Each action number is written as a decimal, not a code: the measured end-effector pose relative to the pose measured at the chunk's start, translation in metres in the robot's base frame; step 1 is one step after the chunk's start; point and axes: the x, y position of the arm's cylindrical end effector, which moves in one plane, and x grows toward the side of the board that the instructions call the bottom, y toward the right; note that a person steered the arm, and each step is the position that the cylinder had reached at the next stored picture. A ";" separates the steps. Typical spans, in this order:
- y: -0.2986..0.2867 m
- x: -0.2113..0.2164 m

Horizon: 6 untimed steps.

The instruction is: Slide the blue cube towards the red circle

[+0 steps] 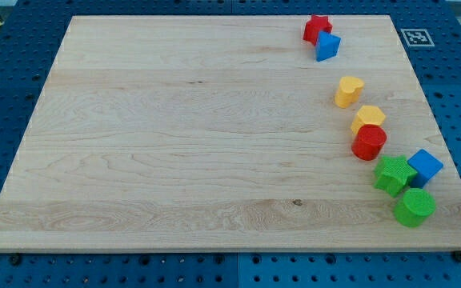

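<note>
The blue cube [425, 166] sits near the board's right edge, touching the green star [394, 174] on its left. The red circle [369, 142] lies up and to the left of the cube, a short gap away, touching the yellow hexagon [368, 118] above it. My tip and the rod do not show in this view.
A green circle [414, 207] lies just below the green star. A yellow heart [347, 91] sits above the hexagon. A red star [316, 29] and a blue triangular block [327, 46] touch at the view's top right. The wooden board [174, 136] has a tag [414, 36] beside its corner.
</note>
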 end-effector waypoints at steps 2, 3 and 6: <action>-0.049 -0.007; -0.048 -0.023; -0.048 -0.052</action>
